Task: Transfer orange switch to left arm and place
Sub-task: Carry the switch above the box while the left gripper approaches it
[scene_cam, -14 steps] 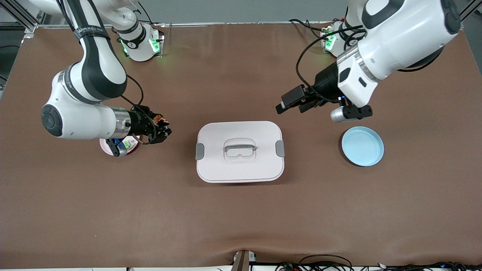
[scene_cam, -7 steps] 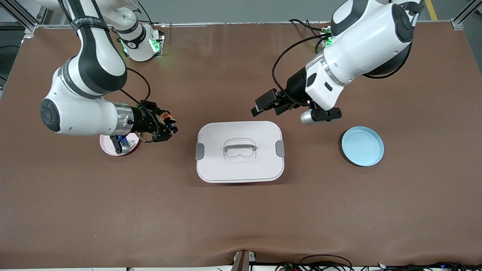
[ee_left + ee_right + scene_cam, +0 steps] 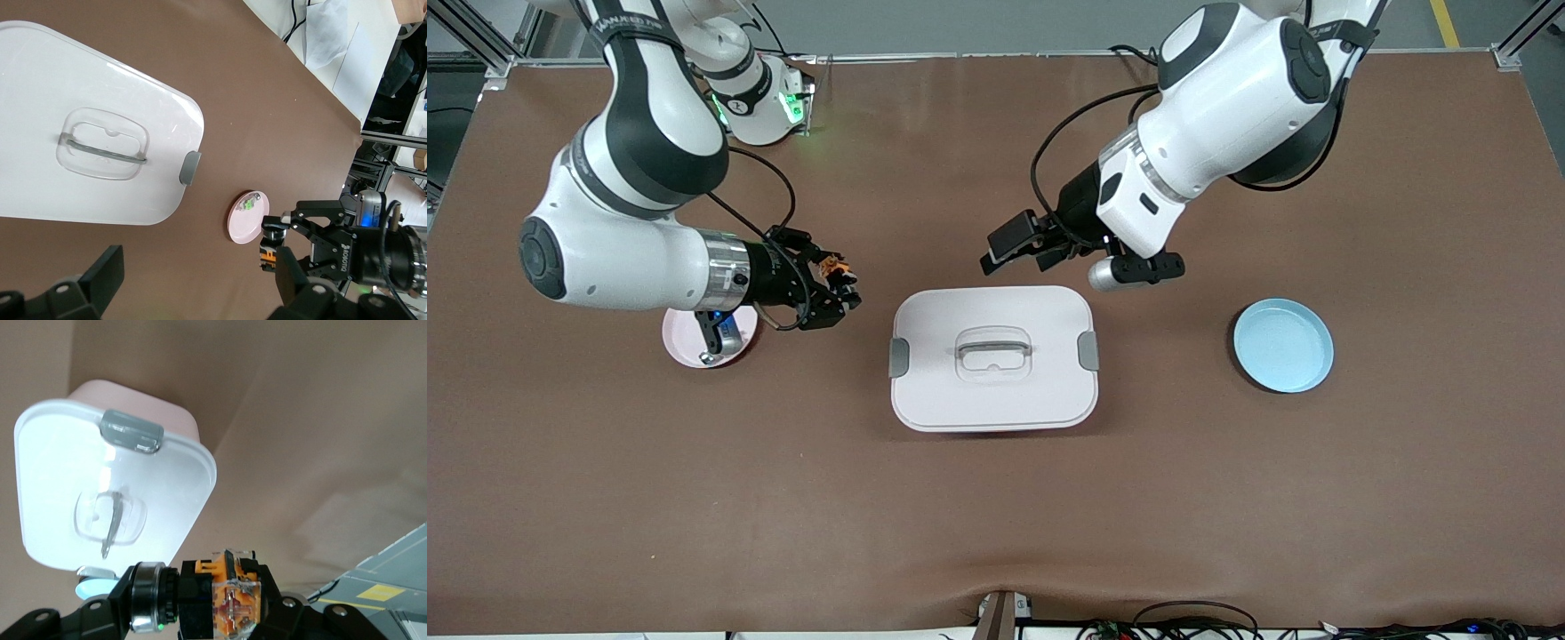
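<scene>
The orange switch [image 3: 833,264] is a small black and orange part, and my right gripper [image 3: 843,290] is shut on it above the table, between the pink plate [image 3: 683,345] and the box [image 3: 993,391]. The right wrist view shows the orange switch [image 3: 229,600] clamped in the right gripper [image 3: 220,607], with the box [image 3: 60,467] ahead. My left gripper [image 3: 1005,252] hangs open and empty over the table beside the box's lid edge. In the left wrist view the left gripper [image 3: 200,287] faces the orange switch [image 3: 268,252], with the box [image 3: 40,73] off to one side.
The pink plate [image 3: 241,223] carries a small green-and-silver switch [image 3: 250,203]. A blue plate [image 3: 1282,345] lies toward the left arm's end of the table. The box has grey side clips [image 3: 1088,350] and a clear handle [image 3: 993,349].
The left arm has swung from above the blue plate toward the box, its gripper still open. The right gripper has carried the switch a little toward the box.
</scene>
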Robot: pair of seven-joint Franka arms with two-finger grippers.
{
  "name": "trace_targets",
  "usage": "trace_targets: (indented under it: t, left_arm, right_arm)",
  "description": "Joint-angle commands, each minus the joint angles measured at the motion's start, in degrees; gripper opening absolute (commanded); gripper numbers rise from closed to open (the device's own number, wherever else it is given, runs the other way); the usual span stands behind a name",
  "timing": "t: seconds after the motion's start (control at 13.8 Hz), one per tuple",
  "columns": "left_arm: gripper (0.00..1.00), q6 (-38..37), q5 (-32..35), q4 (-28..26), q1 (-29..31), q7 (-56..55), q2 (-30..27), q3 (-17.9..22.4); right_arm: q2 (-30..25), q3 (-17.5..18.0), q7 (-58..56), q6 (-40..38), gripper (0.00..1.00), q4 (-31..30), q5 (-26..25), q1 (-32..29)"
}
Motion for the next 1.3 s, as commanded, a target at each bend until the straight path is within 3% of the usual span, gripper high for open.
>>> trace_targets:
  t: [0.0, 0.8, 1.23]
  left_arm:
    - [1.00, 2.88, -0.31, 1.52, -1.70, -1.73, 1.66, 0.10]
    - [1.00, 16.06, -0.57, 1.52, -7.32, -4.81, 5.88, 0.10]
    - [1.00, 20.02, -0.31, 1.52, -9.87, -6.21, 7.20, 0.10]
  right_arm:
    - [-0.45, -0.07, 3.76, -1.39, 0.00, 2.58, 1.88, 0.88]
    - [-0.10, -0.16, 5.78, -0.43, 0.00, 3.55, 6.98, 2.64]
    - [0.69, -0.16, 8.86, 1.42, 0.00, 5.31, 7.16, 3.87]
